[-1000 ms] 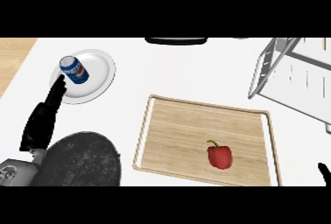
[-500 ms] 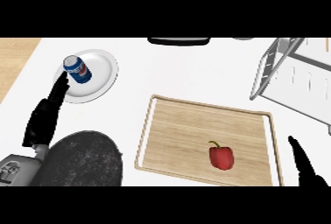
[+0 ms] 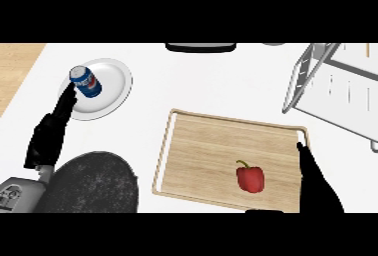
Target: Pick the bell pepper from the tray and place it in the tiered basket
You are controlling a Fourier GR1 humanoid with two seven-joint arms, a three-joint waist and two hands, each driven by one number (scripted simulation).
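Observation:
A red bell pepper (image 3: 250, 178) with a green stem lies on the wooden tray (image 3: 214, 145), towards its near right part. My right hand (image 3: 316, 182) rises from the lower edge just right of the pepper, fingers straight and pointing away over the tray's right rim, not touching the pepper. The wire tiered basket (image 3: 332, 90) stands at the far right, beyond the tray. My left hand (image 3: 52, 132) rests open at the left, fingers up, with its tips by the white plate.
A blue can (image 3: 85, 81) stands on a white plate (image 3: 111, 90) at the far left. A dark round pan (image 3: 92, 182) sits near the lower left, in front of my left forearm. A dark object (image 3: 201, 47) lies at the counter's far edge.
My right hand has come up from the lower right corner and reached forward alongside the pepper. The left hand, pepper and tray have stayed where they were.

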